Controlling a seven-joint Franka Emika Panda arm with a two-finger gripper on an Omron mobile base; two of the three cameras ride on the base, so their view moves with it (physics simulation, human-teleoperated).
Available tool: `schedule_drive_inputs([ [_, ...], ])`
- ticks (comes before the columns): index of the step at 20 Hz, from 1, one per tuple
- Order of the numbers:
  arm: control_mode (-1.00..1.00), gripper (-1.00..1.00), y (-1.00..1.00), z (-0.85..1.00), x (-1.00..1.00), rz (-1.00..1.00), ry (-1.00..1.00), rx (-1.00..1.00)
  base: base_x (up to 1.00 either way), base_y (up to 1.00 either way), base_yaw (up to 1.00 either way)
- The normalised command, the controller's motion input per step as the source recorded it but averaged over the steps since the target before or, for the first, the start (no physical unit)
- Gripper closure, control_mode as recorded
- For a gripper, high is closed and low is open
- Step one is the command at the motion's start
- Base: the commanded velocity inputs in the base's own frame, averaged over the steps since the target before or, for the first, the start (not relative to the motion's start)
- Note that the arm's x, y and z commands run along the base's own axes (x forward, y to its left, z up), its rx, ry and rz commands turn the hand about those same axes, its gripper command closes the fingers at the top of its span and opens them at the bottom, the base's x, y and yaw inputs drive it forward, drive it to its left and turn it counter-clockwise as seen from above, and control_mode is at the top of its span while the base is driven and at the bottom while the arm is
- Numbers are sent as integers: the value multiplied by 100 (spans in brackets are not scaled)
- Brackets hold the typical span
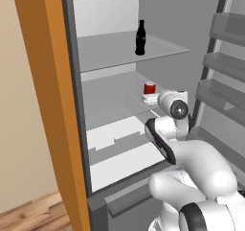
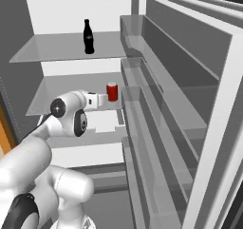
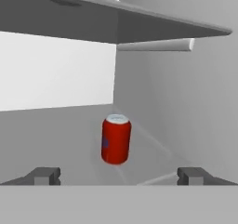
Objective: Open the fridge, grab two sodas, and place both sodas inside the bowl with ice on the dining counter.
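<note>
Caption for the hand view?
Open gripper faces the upright red can on a fridge shelf, not yet touching it.

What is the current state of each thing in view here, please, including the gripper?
fridge: door open, shelves exposed.
red can: upright on the middle shelf, ahead of the gripper, not gripped.
black bottle: upright on the upper shelf, untouched.
gripper: open, fingers spread wide, level with the can, holding nothing.
door bins: nothing visible in them.
</note>
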Motion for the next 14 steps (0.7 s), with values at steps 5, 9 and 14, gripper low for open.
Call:
schedule_drive_inputs([
  [5,-100,-100,-17,-11,19,0,1,26,0,0,0],
  [9,-100,-100,0,0,27,0,3,3,0,0,0],
  [14,-100,-100,0,0,29,0,0,0,0,0,0],
])
